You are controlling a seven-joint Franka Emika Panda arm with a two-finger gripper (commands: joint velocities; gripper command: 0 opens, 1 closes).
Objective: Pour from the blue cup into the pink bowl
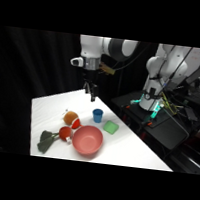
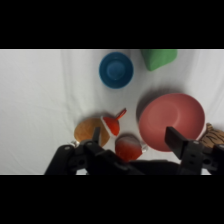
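The blue cup (image 1: 97, 115) stands upright on the bench (image 1: 132, 152), just behind the pink bowl (image 1: 87, 140) and apart from it. It looks light, rigid and smooth-walled; pinching across its rim seems best. The end effector (image 1: 91, 94) hangs above, fingers spread, holding nothing

White arm (image 1: 101, 47), grey joint bands; black tool (image 1: 91, 91)

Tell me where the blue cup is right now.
In the side view the blue cup stands upright on the table, behind the pink bowl and beside the green square piece, below the raised gripper.
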